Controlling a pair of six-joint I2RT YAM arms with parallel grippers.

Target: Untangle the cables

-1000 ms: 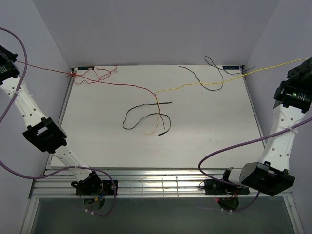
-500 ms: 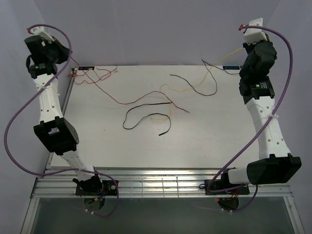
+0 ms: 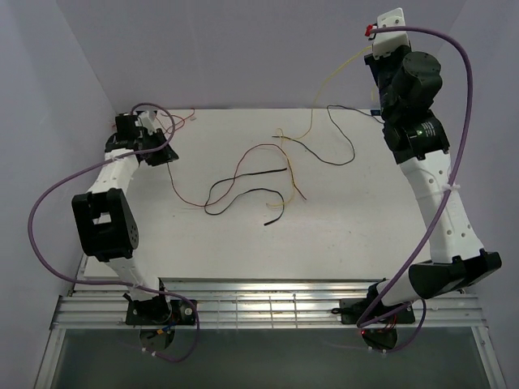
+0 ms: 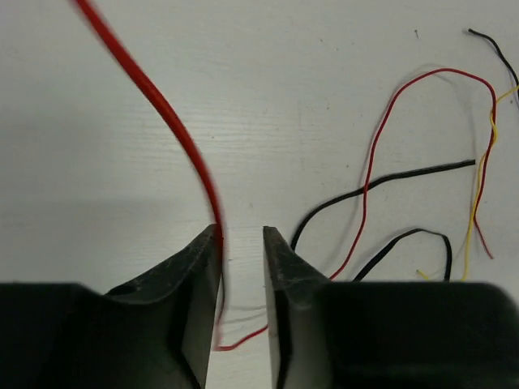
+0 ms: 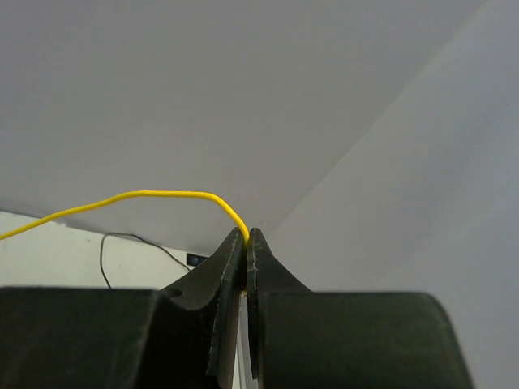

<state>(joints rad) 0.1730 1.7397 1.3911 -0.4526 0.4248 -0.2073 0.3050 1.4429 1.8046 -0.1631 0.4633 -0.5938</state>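
Thin cables lie loosely crossed mid-table: a red cable (image 3: 243, 163), a black cable (image 3: 235, 177) and a yellow cable (image 3: 285, 164). A second black cable (image 3: 336, 158) curls at the back right. My left gripper (image 3: 165, 151) is low over the back left of the table. In the left wrist view its jaws (image 4: 242, 231) stand slightly apart; the blurred red cable (image 4: 162, 105) runs loose along the left finger. My right gripper (image 3: 375, 40) is raised high at the back right. It is shut (image 5: 246, 233) on the yellow cable (image 5: 146, 193), which arcs down to the table.
The white table (image 3: 349, 227) is enclosed by pale walls at the back and both sides. A slatted metal rail (image 3: 268, 304) runs along the near edge between the arm bases. Thick purple hoses (image 3: 49, 203) loop beside both arms.
The left arm has swung down over the back left of the table and its jaws have parted from the red cable. The right arm swung inward with the yellow cable; the cables have slackened.
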